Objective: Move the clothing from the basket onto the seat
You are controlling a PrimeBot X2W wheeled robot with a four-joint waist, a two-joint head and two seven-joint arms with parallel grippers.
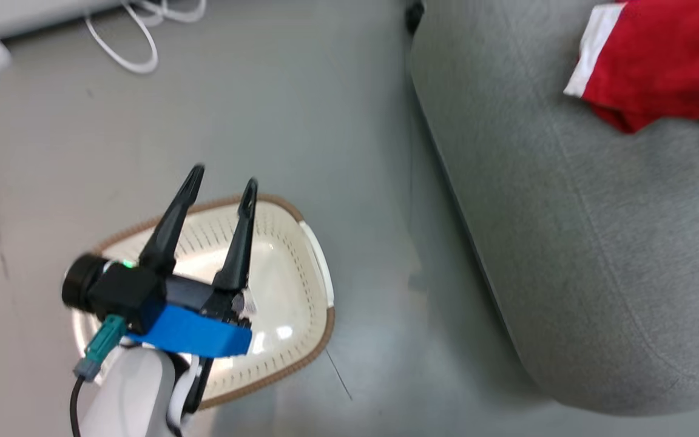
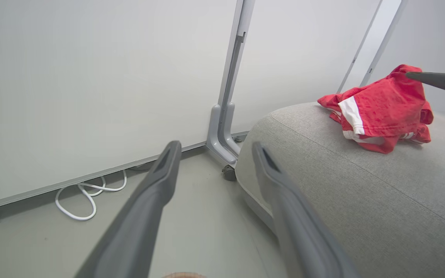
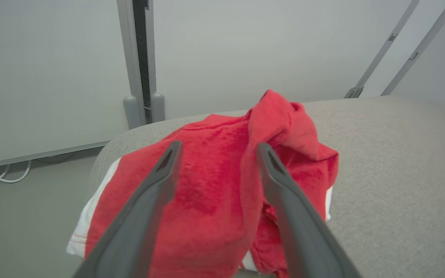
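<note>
Looking down from the head, you see the left pincer (image 1: 224, 177) spread open above the basket (image 1: 320, 340), which stands on the floor (image 1: 325, 121). The clothing (image 1: 653, 67) lies heaped on the seat (image 1: 568, 243). Left wrist: fingers wide apart, red heap on the seat well beyond them. Right wrist: your right pincer (image 3: 218, 146) stands open just over the clothing, both fingers over the heap.

Two long black tapered fingers (image 1: 170, 227) on the left gripper (image 1: 224, 176), with a black block behind carrying a green LED (image 1: 127, 263) and a black camera barrel (image 1: 79, 290). Below that, a blue bracket (image 1: 192, 331), a teal connector (image 1: 102, 343) on a black cable (image 1: 74, 406), and a white forearm (image 1: 125, 394). The right gripper (image 3: 219, 148) reads matte dark grey up close.
</note>
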